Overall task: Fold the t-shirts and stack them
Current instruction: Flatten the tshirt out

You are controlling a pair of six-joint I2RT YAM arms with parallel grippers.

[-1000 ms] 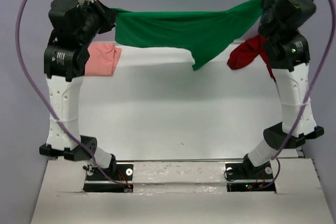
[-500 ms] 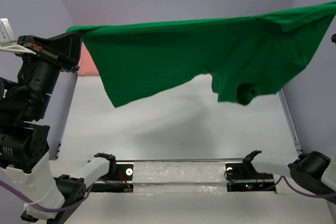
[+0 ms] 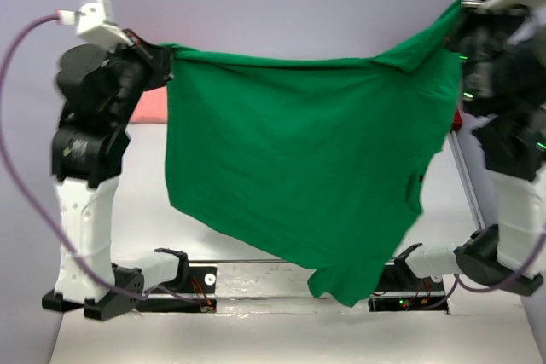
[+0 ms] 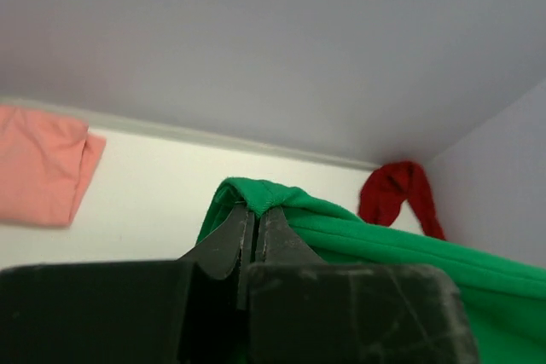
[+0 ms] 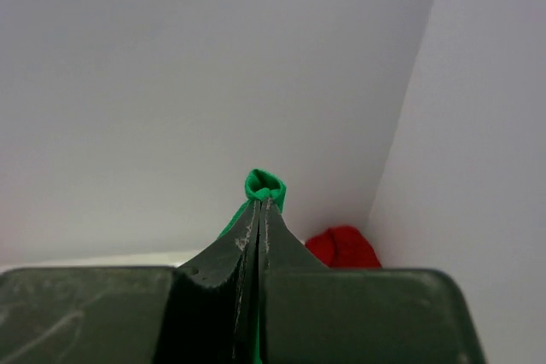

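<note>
Above the table point(image 3: 136, 185), the green shirt point(image 3: 299, 151) hangs spread left to right, its top edge stretched between the left gripper point(image 3: 164, 50) and the higher right gripper point(image 3: 465, 8), each pinching one corner.

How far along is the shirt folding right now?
Done: the pink shirt looks folded, lying at the far left. In hand: the green shirt hangs spread in the air, the left gripper and right gripper each shut on an upper corner. Left: folding it, folding the bunched red shirt, then stacking all three.
</note>
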